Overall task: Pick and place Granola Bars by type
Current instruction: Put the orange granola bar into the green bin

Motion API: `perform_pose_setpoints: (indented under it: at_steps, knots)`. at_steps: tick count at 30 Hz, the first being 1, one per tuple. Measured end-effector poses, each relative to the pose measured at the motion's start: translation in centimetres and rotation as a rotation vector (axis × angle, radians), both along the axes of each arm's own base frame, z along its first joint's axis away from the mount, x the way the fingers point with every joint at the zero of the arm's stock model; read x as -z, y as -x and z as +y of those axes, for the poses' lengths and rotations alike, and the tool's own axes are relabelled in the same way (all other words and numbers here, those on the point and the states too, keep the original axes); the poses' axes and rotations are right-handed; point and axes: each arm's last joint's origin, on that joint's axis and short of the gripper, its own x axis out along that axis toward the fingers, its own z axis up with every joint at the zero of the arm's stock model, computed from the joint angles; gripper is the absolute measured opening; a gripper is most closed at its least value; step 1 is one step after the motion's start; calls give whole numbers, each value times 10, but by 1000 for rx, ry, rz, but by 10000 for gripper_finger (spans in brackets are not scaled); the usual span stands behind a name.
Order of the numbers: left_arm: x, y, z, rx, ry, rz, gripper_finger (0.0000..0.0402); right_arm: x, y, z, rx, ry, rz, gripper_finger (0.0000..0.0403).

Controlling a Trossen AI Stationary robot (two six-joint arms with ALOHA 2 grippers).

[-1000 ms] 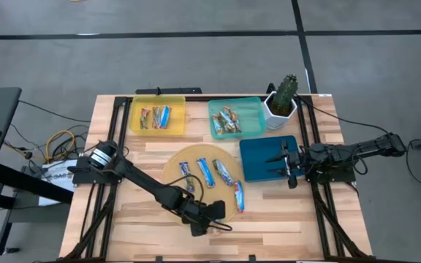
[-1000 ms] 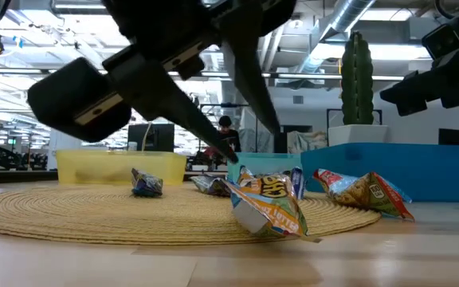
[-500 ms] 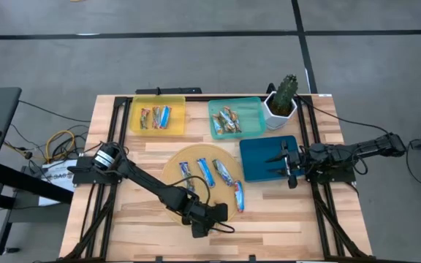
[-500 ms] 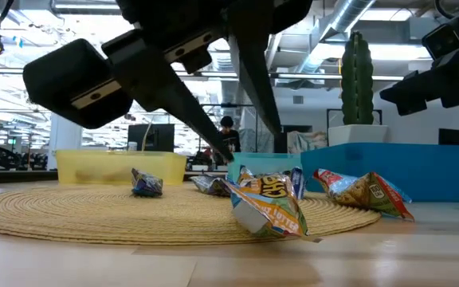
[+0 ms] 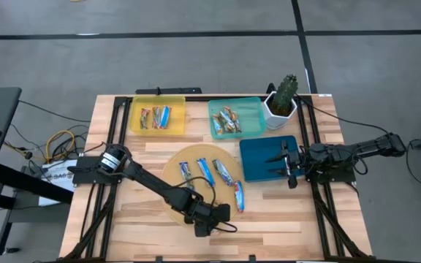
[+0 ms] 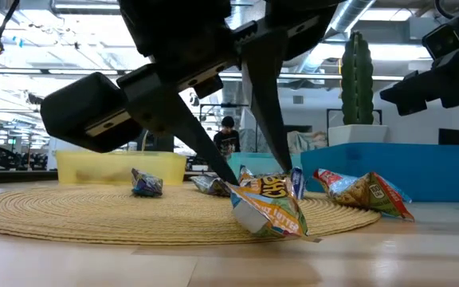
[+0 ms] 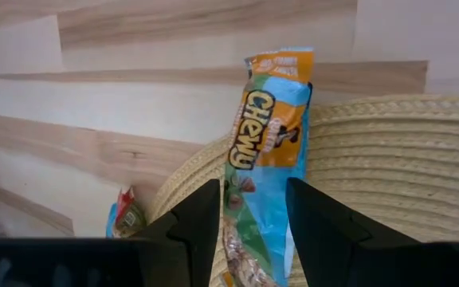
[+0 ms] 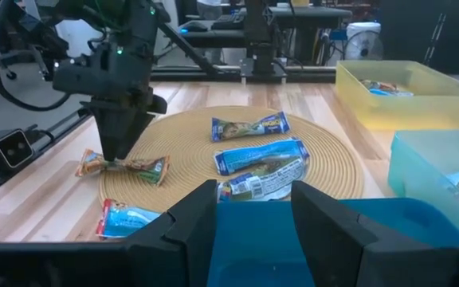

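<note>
Straw mat's (image 5: 174, 172) front edge: left gripper (image 7: 249, 209), fingers apart astride the orange-and-blue bar (image 7: 266, 143); sink squarely, then pinch mid-wrapper; right gripper (image 8: 253, 209) waits open over the blue tray (image 5: 258, 158)

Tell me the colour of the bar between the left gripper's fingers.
Orange top, blue and green below; the bar shows best in the left wrist view.

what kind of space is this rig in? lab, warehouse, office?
Probably an open-plan robotics lab or workshop. The low view shows exposed ceiling ducts and a person at a workstation beyond the table. The right wrist view shows more equipment stands behind the wooden table, and the high view shows bare concrete floor.
</note>
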Motion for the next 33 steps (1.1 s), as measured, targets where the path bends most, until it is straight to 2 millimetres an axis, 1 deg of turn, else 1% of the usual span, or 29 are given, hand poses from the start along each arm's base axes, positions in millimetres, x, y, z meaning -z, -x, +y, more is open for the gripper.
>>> perform_pose_setpoints:
  at_steps: [7,13,17,21,24,27,33]
  knots:
    - [1,-2,5,22,57,31,139,0,0,0,0,0,-1,154]
    - [9,1,8,24,66,41,139,0,0,0,0,0,-1,154]
    - [11,2,10,24,70,48,139,0,0,0,0,0,-1,154]
    - [12,2,11,9,80,54,139,0,0,0,0,0,-1,154]
    - [12,2,11,-33,119,74,138,0,0,0,0,0,-1,154]
    - [17,0,11,-59,162,98,123,0,0,0,0,0,-1,154]
    - [23,-1,10,-95,185,109,63,0,0,0,0,0,-1,154]
